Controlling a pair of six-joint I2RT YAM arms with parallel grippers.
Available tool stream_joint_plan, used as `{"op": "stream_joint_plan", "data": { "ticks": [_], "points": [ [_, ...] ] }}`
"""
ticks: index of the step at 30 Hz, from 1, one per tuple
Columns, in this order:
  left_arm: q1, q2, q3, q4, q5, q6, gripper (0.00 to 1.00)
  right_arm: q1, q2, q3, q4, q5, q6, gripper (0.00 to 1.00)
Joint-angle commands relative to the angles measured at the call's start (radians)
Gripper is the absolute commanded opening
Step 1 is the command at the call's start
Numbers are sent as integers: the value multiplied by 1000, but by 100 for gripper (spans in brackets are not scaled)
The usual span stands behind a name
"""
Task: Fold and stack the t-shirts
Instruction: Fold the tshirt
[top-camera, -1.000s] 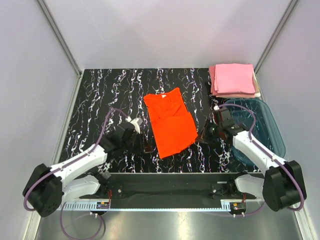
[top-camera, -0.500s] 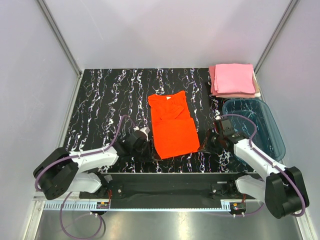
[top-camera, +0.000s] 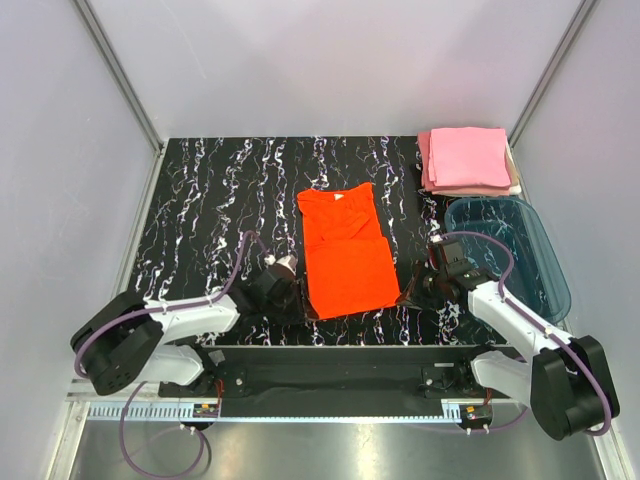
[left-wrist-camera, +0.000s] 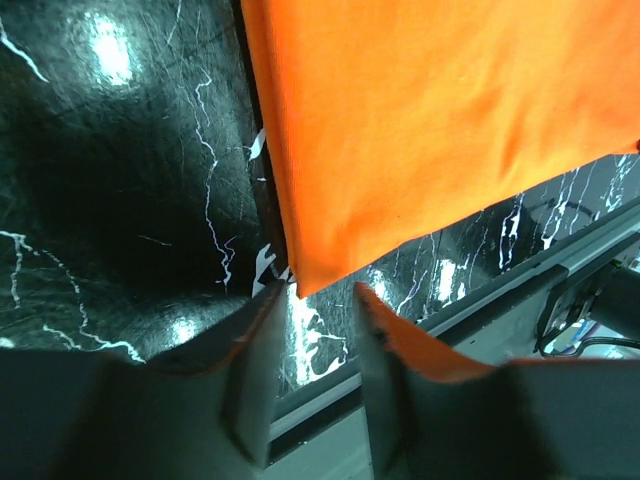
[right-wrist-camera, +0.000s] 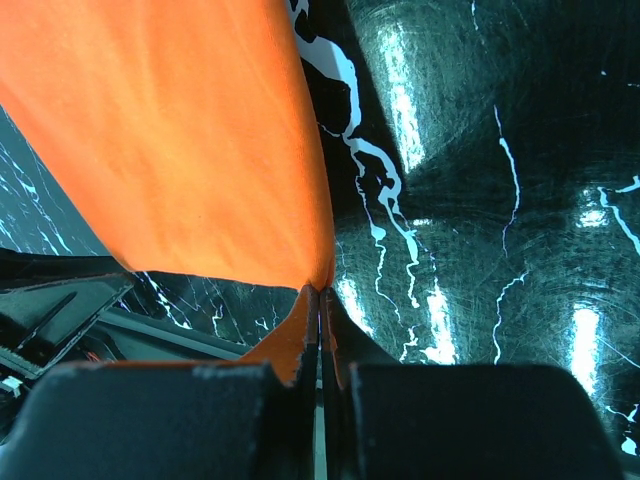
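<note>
The orange-red t-shirt (top-camera: 345, 255) lies flat at the centre of the black, white-veined surface (top-camera: 200, 200). Its collar end points toward the far side, and a doubled rectangular panel forms the near half. The left tool (left-wrist-camera: 315, 295) sits low at the shirt's near-left corner. Its two fingers (left-wrist-camera: 262, 345) are spread, and the corner of the cloth reaches just into the gap. The right tool (right-wrist-camera: 320, 292) sits at the near-right corner with its fingers pressed together. In the right wrist view the hem narrows to a point that ends between the tips, so this tool is pinching that corner. A stack of pink folded t-shirts (top-camera: 465, 160) rests at the far-right corner of the surface, well apart from the orange-red shirt. A translucent teal tub (top-camera: 520, 250) stands just near of the stack along the right edge, beside the right arm.
</note>
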Motion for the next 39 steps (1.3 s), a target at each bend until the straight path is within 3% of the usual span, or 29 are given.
{"op": "stream_joint_plan", "data": {
  "ticks": [1,3,8,18,25,31,39],
  "points": [
    [-9,28,5,30,-14,6,29,6,-22,0,27,-7,16,0],
    [-11,27,-1,28,-11,6,24,8,-30,-3,25,-4,16,0],
    [-12,7,25,20,-8,30,0,6,-37,-1,24,-2,24,0],
    [-58,-181,259,-288,-83,98,0,8,-109,114,-102,50,-8,0],
    [-40,-200,388,-411,-114,172,0,6,-96,255,-182,119,-53,0],
    [121,-150,469,-414,-60,268,0,6,19,417,-176,139,-116,0],
    [348,37,643,-388,67,389,0,3,337,736,-156,139,-221,0]
  ]
}}
